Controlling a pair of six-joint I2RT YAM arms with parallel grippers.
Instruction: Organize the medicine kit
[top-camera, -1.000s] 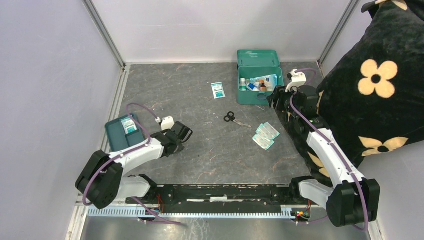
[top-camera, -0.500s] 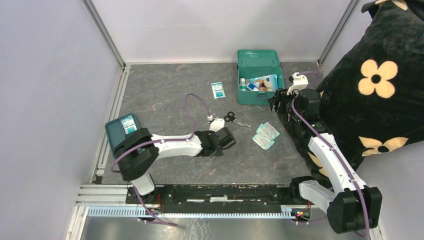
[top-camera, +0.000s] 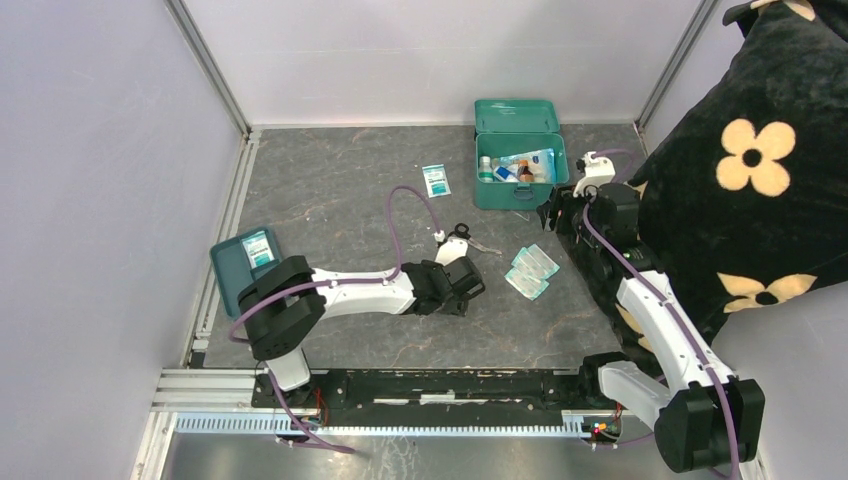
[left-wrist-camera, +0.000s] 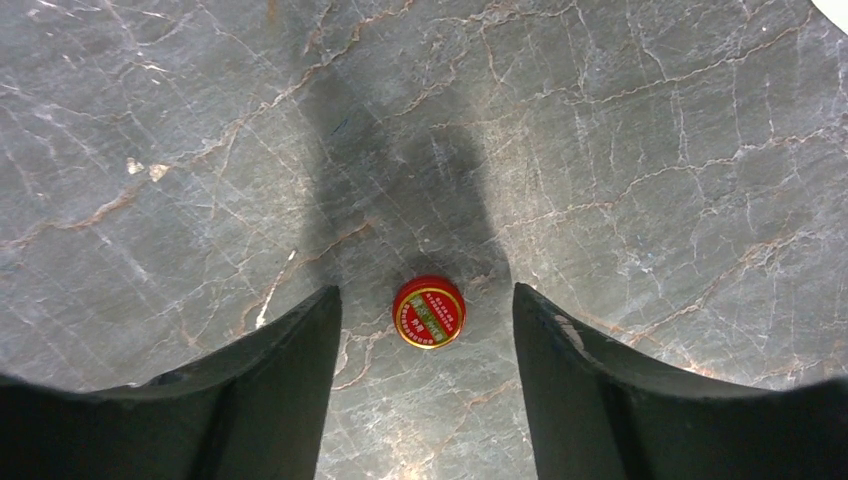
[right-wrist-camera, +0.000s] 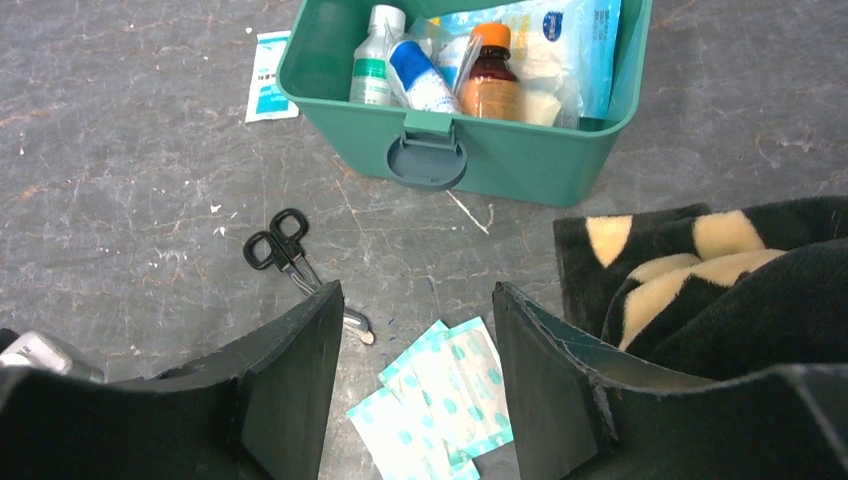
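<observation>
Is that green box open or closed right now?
Open. The medicine kit has its lid swung back; bottles and packets show inside.

Bright, even overhead light, no glare. Soft forked shadow of left gripper (left-wrist-camera: 425, 295) on grey table (left-wrist-camera: 650, 150). Crisp mid-frame; wrist views slightly soft and dark toward lower edges.

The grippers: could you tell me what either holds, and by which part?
Nothing is held. The left gripper stands open, the red tin untouched between its fingers; the right gripper is open.
</observation>
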